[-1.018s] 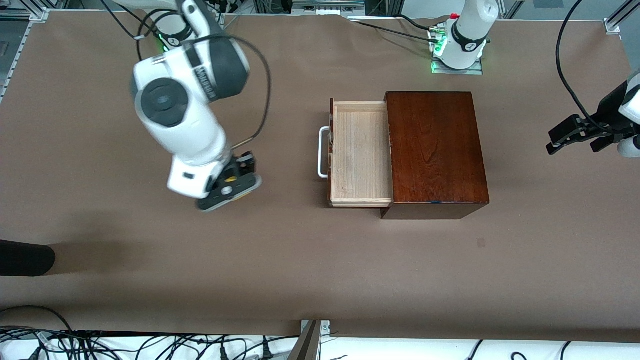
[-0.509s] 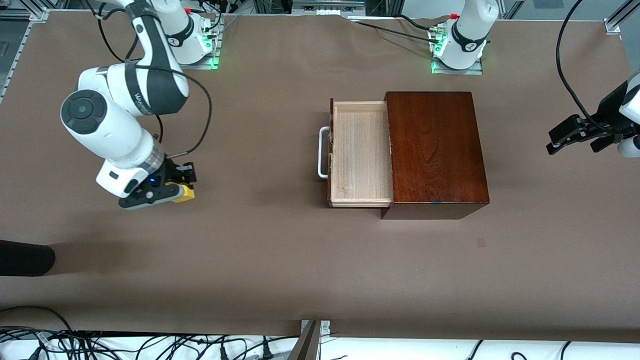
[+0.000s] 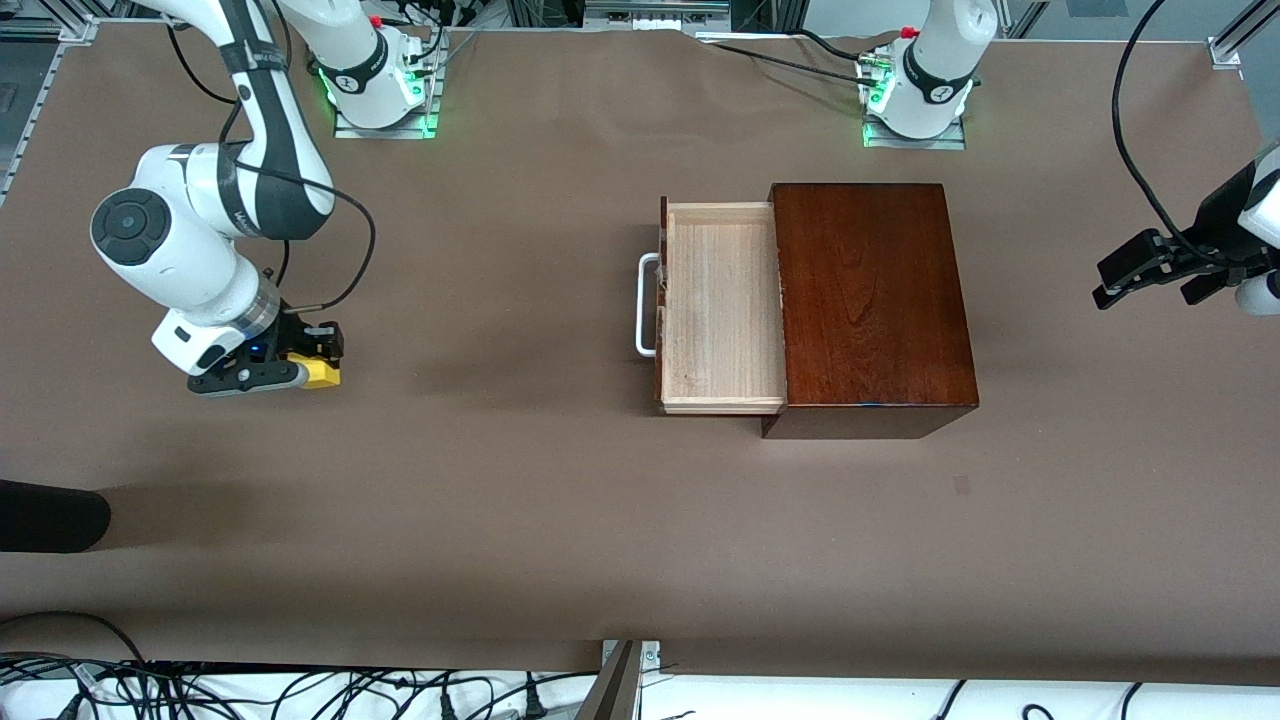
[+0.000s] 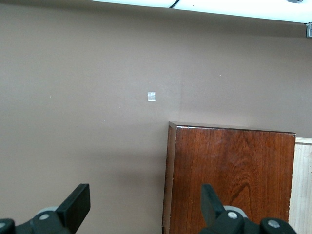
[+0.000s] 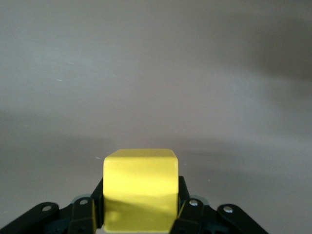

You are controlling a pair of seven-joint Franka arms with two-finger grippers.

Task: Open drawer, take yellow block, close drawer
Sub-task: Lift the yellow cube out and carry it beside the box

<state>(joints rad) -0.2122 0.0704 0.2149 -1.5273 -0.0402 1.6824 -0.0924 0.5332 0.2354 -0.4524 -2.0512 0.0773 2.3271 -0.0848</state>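
Carrying the small bright yellow cube [image 3: 318, 371] clamped between its fingers, the right gripper [image 3: 312, 366] has travelled toward the right arm's table end; pale wooden drawer [image 3: 720, 305] stays open, left gripper [image 3: 1140, 275] waits spread wide.

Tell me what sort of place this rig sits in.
Most likely a robotics lab bench: a brown-covered table framed by aluminium rails, two bolted arm bases with green lights, and loose cables along the edge.

Even overhead light, soft shadows, sharp
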